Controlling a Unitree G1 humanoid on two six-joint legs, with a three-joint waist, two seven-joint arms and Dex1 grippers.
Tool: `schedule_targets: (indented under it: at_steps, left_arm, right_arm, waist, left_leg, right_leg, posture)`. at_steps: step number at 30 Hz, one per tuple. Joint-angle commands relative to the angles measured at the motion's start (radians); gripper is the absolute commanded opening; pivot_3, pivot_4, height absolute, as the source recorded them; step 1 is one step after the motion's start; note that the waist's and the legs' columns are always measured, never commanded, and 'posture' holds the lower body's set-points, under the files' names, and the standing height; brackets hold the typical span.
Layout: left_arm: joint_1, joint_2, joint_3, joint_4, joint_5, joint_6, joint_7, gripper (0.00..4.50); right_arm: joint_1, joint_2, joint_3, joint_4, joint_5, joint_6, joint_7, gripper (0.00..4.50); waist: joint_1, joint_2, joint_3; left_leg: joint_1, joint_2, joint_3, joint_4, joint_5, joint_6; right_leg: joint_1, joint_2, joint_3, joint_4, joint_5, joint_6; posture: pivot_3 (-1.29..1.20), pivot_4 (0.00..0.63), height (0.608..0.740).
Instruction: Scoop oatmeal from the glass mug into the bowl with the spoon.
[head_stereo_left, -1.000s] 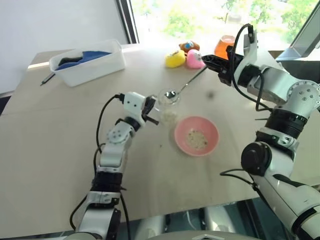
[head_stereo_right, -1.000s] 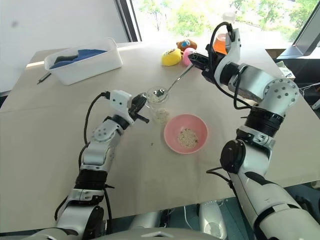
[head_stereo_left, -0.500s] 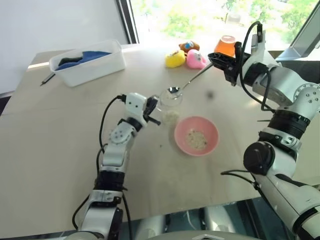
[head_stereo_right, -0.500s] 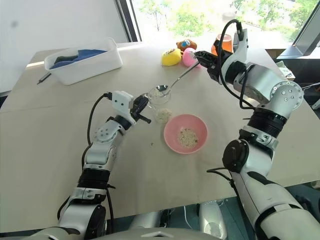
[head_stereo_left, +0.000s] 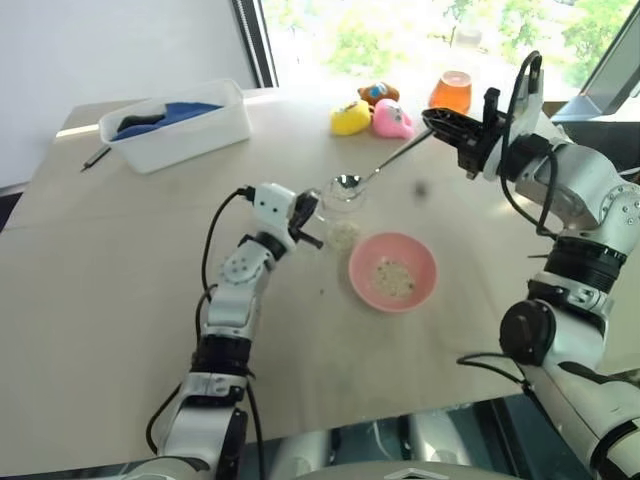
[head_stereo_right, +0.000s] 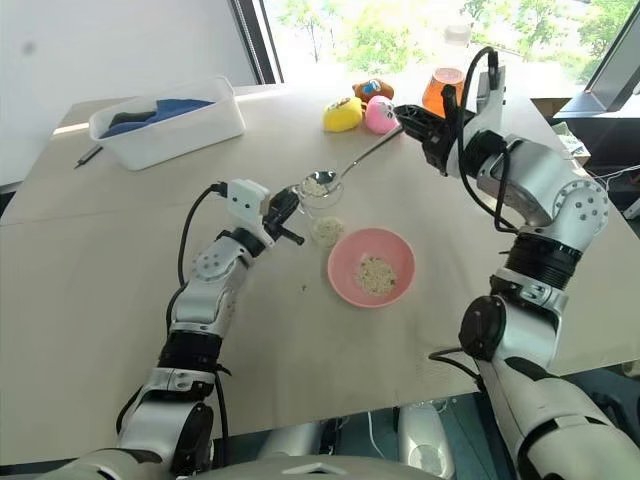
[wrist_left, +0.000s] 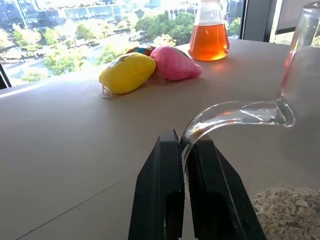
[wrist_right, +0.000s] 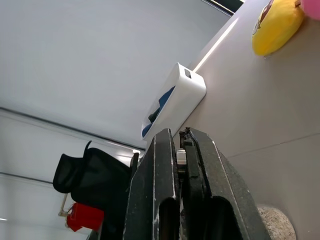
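Beige tabletop (head_stereo_left: 120, 280) carries a white tub (head_stereo_left: 180, 122) far left, and near the middle the left gripper (wrist_left: 186, 150) is clamped on the glass mug (head_stereo_left: 341, 204) by its handle. Just right of the mug sits the pink bowl (head_stereo_left: 393, 271) holding some oatmeal (head_stereo_left: 393, 275). Farther right, the right gripper (head_stereo_left: 447, 127) pinches the spoon (head_stereo_left: 372, 172) by its handle, the oatmeal-laden head poised over the mug's rim.

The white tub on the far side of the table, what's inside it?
The white tub holds something blue and a darker piece beside it. Its wall covers their lower parts, so I cannot tell what they are or what lies beneath.
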Motion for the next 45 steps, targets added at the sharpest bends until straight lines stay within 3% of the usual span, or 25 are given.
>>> schedule_targets:
  at_steps: [1, 6, 13, 29, 36, 41, 45]
  left_arm:
    - [-0.004, 0.012, -0.01, 0.016, 0.007, -0.012, -0.018, 0.01]
    - [-0.018, 0.017, -0.008, 0.047, 0.005, -0.021, -0.027, 0.01]
    - [-0.034, 0.015, -0.011, 0.089, 0.005, -0.037, -0.034, 0.01]
    - [-0.04, 0.014, -0.011, 0.123, 0.006, -0.053, -0.041, 0.01]
    - [-0.057, 0.008, -0.017, 0.141, 0.009, -0.059, -0.041, 0.01]
    - [-0.056, 0.009, -0.018, 0.134, 0.009, -0.058, -0.041, 0.01]
    - [-0.045, 0.015, -0.017, 0.115, 0.01, -0.051, -0.037, 0.01]
  right_arm:
    - [0.038, -0.053, 0.045, -0.087, 0.152, -0.067, -0.044, 0.0]
    - [0.145, -0.139, 0.102, -0.172, 0.276, -0.157, -0.1, 0.0]
    - [0.257, -0.208, 0.11, -0.275, 0.283, -0.2, -0.103, 0.0]
    - [0.324, -0.53, 0.315, -0.413, 0.27, -0.196, 0.079, 0.0]
    - [0.273, -0.588, 0.414, -0.494, 0.153, -0.187, 0.209, 0.0]
    - [0.222, -0.633, 0.505, -0.577, -0.085, -0.147, 0.405, 0.0]
    - [0.178, -0.691, 0.616, -0.659, -0.373, -0.179, 0.621, 0.0]
  waist:
    - [0.001, 0.0, 0.0]
    - [0.001, -0.001, 0.0]
    - [0.002, -0.001, -0.001]
    - [0.005, -0.001, -0.001]
    - [0.006, -0.002, -0.002]
    - [0.009, -0.002, -0.002]
    - [0.012, -0.002, -0.002]
  left_leg:
    - [0.0, 0.0, 0.0, 0.0, 0.0, 0.0]
    - [0.0, 0.0, 0.0, 0.0, 0.0, 0.0]
    - [0.001, 0.001, 0.001, 0.0, 0.0, 0.0]
    - [0.001, 0.001, 0.001, 0.001, 0.0, 0.001]
    - [0.002, 0.001, 0.0, 0.001, 0.0, 0.001]
    - [0.002, 0.001, -0.001, 0.001, 0.0, 0.001]
    - [0.001, 0.001, -0.001, 0.001, 0.0, 0.001]
  right_leg:
    - [0.0, 0.0, 0.0, 0.0, 0.0, 0.0]
    - [0.001, 0.0, 0.0, 0.0, 0.0, 0.0]
    - [0.002, 0.0, 0.0, 0.0, 0.0, 0.0]
    - [0.003, 0.0, 0.0, -0.001, 0.0, 0.0]
    - [0.004, 0.001, 0.0, -0.001, 0.0, 0.001]
    - [0.004, 0.001, -0.002, -0.002, 0.0, 0.001]
    - [0.004, 0.0, -0.002, -0.002, 0.0, 0.001]
  posture:
    - [0.0, 0.15, 0.74]
    - [0.0, 0.15, 0.74]
    - [0.0, 0.15, 0.74]
    - [0.0, 0.15, 0.74]
    - [0.0, 0.15, 0.74]
    - [0.0, 0.15, 0.74]
    - [0.0, 0.15, 0.74]
